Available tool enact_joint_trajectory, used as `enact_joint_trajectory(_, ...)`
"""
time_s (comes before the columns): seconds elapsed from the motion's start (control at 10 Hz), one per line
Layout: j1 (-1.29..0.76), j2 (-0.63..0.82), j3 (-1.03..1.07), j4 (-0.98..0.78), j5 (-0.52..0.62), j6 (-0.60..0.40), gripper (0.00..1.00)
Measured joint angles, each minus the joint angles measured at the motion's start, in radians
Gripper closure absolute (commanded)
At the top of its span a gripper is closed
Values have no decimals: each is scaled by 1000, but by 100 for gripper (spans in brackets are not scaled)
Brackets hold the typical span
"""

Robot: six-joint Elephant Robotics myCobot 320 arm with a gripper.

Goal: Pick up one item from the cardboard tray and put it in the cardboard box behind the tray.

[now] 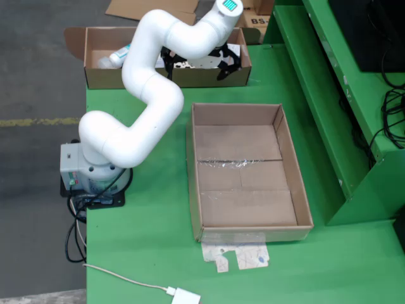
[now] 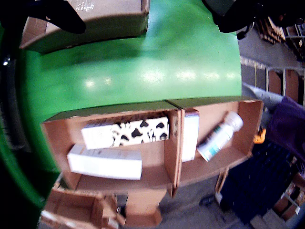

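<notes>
The large shallow cardboard tray (image 1: 240, 171) lies in the middle of the green table, and its floor shows nothing in it. Behind it stands the cardboard box (image 1: 95, 76), split by a divider. The wrist view shows a cow-patterned carton (image 2: 126, 132) and a white carton (image 2: 105, 162) in the box's left compartment (image 2: 57, 138). A second white carton (image 2: 189, 136) and a white bottle (image 2: 219, 136) with a teal label lie in the right one. My gripper (image 1: 197, 66) hangs over the box, open, its dark fingers (image 2: 52, 14) wide apart with nothing between them.
The white arm's base (image 1: 95, 171) stands at the table's left edge. A raised green shelf (image 1: 329, 95) runs along the right side. A white cable and adapter (image 1: 183, 296) lie near the front edge. More cardboard boxes (image 1: 152, 7) sit on the floor beyond the table.
</notes>
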Motion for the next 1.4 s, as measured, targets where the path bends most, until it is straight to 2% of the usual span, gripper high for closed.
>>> enact_joint_trajectory(0.2, -97, 109, 104, -95, 38, -15, 0)
enact_joint_trajectory(0.4, -180, 193, 189, -179, 52, -95, 0)
enact_joint_trajectory(0.7, -330, 348, 345, -330, 52, -104, 0)
enact_joint_trajectory(1.4, -646, 359, 667, -629, 54, -87, 0)
